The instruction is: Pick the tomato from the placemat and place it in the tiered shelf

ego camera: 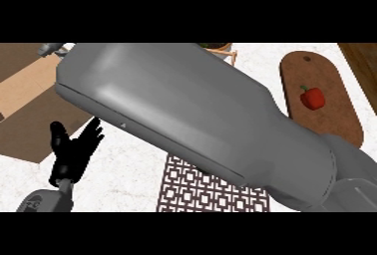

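My right forearm point(199, 119) fills the view centre – its hand is out of view. Left hand point(72, 149) rests at 8 o'clock, fingers spread straight. I see a red pepper point(313, 97) on a wooden board point(324, 119) at 2 o'clock – patterned placemat point(199, 191) at 6.

- Right forearm point(199, 119) stretches diagonally across the desk point(132, 164), filling most of the view; its hand is out of sight.
- Left hand point(72, 149) rests over the desk's left part, fingers straight, pointing up.

The right forearm point(199, 114) fills the frame's middle, hiding its own hand and most of the patterned placemat point(202, 191), cut off at the lower edge. No tomato shows. At top centre, perhaps a basket point(221, 48) peeks out.
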Controlling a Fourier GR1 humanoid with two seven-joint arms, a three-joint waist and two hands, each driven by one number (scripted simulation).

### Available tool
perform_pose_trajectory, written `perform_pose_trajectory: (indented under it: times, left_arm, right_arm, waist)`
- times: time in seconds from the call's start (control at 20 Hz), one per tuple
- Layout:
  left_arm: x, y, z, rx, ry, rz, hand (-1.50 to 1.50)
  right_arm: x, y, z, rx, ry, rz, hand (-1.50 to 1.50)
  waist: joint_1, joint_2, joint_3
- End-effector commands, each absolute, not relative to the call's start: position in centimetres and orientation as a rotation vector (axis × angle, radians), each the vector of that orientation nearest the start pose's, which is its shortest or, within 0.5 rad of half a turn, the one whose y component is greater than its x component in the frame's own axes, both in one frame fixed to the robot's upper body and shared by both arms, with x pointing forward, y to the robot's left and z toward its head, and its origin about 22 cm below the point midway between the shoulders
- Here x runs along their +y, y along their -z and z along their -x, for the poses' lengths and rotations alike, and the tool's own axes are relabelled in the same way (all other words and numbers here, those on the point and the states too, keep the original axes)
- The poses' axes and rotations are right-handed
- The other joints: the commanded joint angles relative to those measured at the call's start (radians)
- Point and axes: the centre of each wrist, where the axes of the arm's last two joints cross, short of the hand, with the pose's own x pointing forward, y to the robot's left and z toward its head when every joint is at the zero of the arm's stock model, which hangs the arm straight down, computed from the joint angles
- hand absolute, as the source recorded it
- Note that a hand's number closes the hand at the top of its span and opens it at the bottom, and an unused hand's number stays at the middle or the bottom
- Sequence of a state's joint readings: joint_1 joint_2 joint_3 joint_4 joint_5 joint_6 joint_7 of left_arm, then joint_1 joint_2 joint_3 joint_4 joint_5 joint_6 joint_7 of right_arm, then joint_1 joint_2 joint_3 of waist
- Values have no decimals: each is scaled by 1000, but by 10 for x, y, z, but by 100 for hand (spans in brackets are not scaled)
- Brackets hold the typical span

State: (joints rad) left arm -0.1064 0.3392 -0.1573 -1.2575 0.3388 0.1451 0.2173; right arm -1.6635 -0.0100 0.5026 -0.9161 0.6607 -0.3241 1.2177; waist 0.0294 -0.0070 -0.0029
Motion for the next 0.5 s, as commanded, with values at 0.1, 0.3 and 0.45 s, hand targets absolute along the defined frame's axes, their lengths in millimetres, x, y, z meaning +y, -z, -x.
perform_pose_trajectory:
  times: [0.1,0.3,0.45]
  left_arm:
    - [295,36,-253,-1107,-24,-83,0]
    - [291,32,-256,-1109,-40,-97,0]
    - [290,25,-261,-1100,-13,-67,0]
  right_arm:
    - [82,-358,-344,-1492,-399,1016,150]
    - [64,-361,-360,-1474,-480,982,150]
    - [80,-354,-359,-1440,-520,1037,150]
  waist:
    - [-3,9,1]
    - [-18,8,2]
    - [-1,10,1]
